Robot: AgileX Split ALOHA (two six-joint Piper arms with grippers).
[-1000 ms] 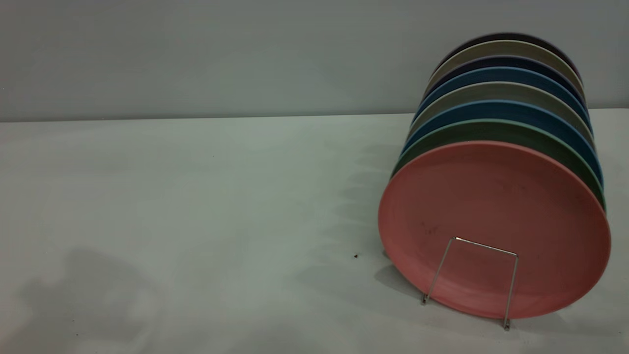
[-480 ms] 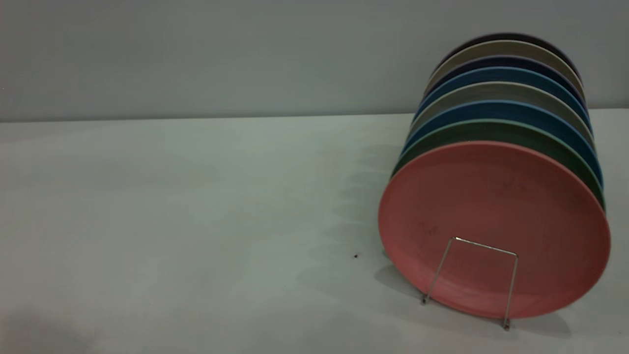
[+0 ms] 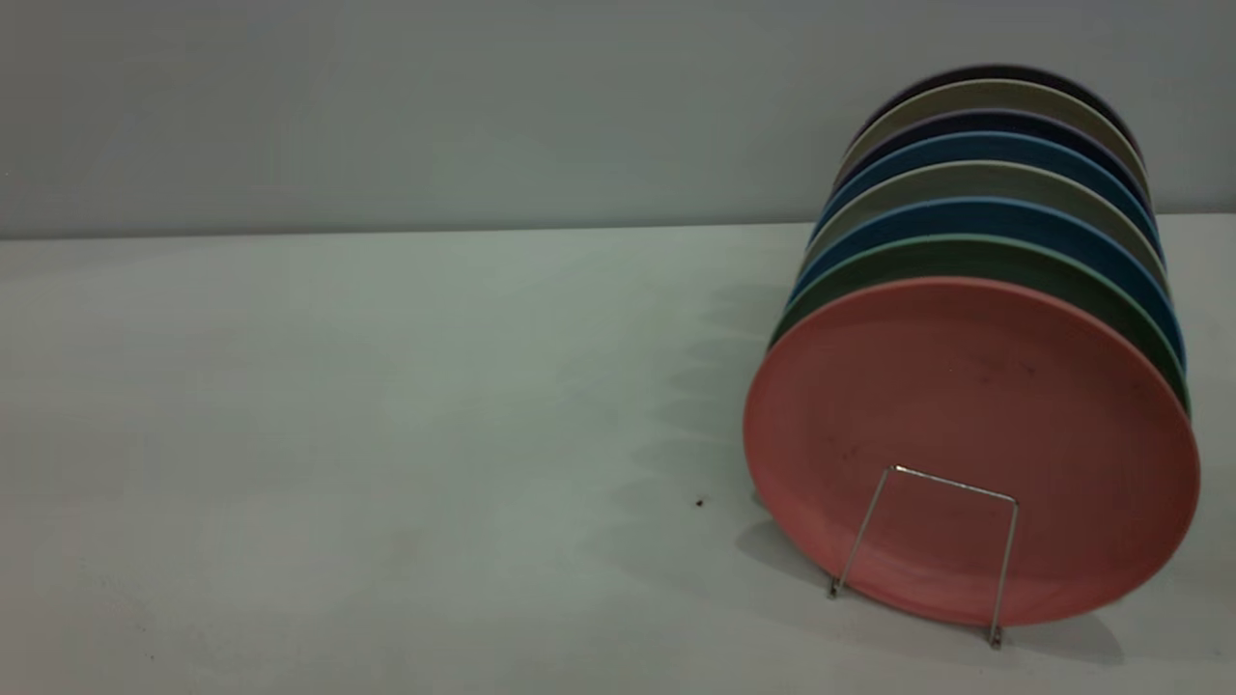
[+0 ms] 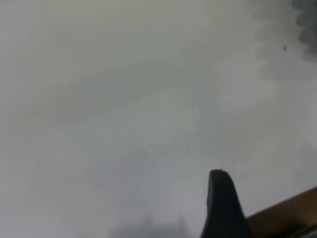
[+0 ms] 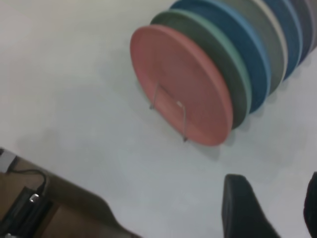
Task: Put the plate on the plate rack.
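The salmon-pink plate (image 3: 966, 405) stands on edge at the front of a row of plates, behind a wire loop of the plate rack (image 3: 956, 482). It leans back against the teal-green plate (image 3: 966, 253). The right wrist view shows the pink plate (image 5: 178, 74) and the rack loop (image 5: 183, 121) from above. My right gripper (image 5: 275, 178) is open and empty, well clear of the plates. My left gripper (image 4: 223, 198) shows only as one dark tip over bare table. Neither gripper is in the exterior view.
Behind the teal-green plate stand several more plates, blue (image 3: 985, 214), grey and dark ones, up to the back wall. A dark speck (image 3: 698, 502) lies left of the rack. A wooden table edge (image 4: 292, 213) and cables (image 5: 25, 208) lie near the arms.
A shadow on the table's lower left in the exterior view has slid out and gone. The plates and rack have not moved.
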